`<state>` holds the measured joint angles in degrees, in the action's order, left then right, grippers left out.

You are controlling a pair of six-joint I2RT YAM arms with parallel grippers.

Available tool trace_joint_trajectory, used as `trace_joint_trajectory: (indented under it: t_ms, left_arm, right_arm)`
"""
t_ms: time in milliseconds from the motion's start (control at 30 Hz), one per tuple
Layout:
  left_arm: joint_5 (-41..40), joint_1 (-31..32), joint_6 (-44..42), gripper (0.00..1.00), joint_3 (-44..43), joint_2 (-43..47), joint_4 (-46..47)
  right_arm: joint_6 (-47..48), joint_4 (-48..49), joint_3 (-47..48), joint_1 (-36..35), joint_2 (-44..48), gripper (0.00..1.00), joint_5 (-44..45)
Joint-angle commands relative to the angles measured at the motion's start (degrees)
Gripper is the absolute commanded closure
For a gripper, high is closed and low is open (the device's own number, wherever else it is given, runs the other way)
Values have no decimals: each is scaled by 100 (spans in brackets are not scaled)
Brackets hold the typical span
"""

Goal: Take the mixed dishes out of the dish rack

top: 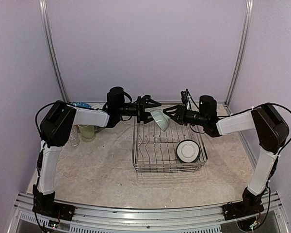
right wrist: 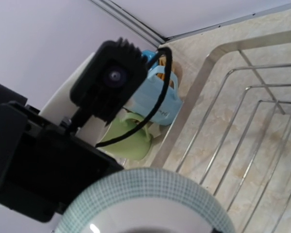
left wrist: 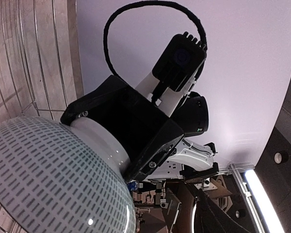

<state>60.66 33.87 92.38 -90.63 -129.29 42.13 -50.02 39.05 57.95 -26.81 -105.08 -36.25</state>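
No word, number or brand mark can be read anywhere here — not from above, not from either wrist. The nearest thing is a small dark mark low on the side of the light blue mug (right wrist: 150, 99), seen from the right wrist — too blurred to tell whether it is lettering at all.

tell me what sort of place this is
Likely a robot lab test booth, not a real kitchen: plain lilac walls on aluminium posts, two arms bolted to a rail, and a wire dish rack on a marble-look table.
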Motion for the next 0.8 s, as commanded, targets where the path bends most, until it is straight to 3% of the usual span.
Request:
trace_joint_trajectory:
  t_ms: [0,633,767]
  left_arm:
    - [69,41,309,45,-107,-149,498]
    - [-46,94,1242,86,-75,-477,1622]
    - [-85,94,1292,89,-44,-487,1699]
  right_arm:
    - [15,459,-81,-70,289,100,-49]
    - [63,526,-162,-76,435,100,22]
    - [54,549,-154,-88,429,100,17]
